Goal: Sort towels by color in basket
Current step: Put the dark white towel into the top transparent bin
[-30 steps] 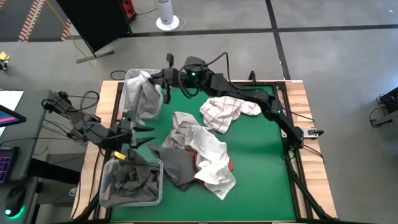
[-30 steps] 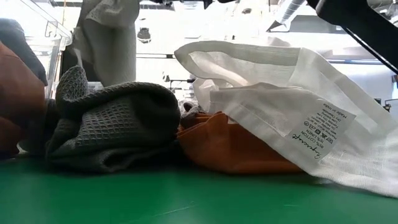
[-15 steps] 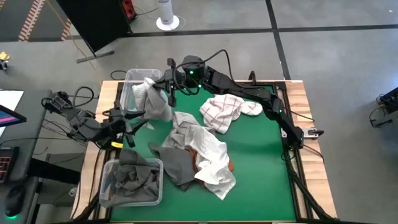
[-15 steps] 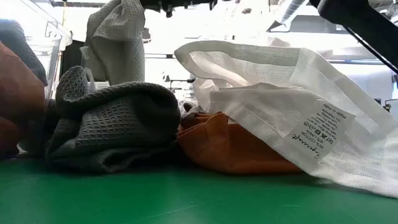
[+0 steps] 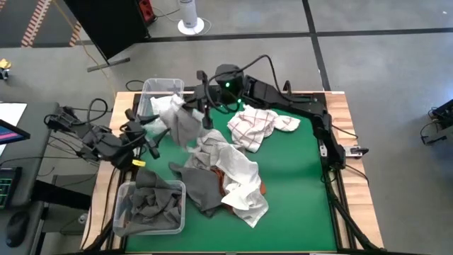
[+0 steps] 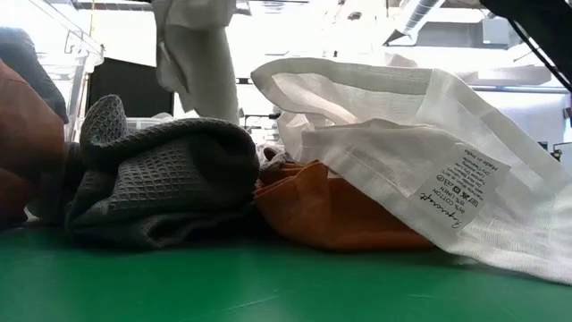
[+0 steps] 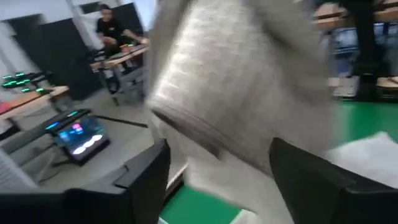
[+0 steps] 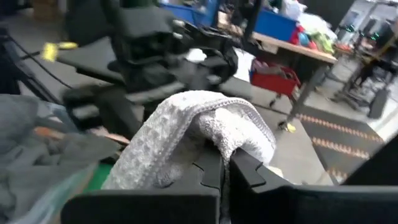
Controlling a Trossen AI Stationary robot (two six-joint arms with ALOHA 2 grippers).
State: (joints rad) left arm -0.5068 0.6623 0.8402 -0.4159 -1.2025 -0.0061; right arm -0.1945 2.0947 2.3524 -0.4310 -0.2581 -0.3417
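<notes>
Pale waffle-weave towel (image 5: 182, 120) hangs crumpled, pinched by right hand (image 5: 205, 113).

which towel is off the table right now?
The pale waffle towel hanging from the right tool, beside the open left tool. The checked towel and the centre pile lie on the mat.

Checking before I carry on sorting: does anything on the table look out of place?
Yes. The white towel hangs from the right tool over bare mat, outside the clear bin; the left tool stands open beside it.
</notes>
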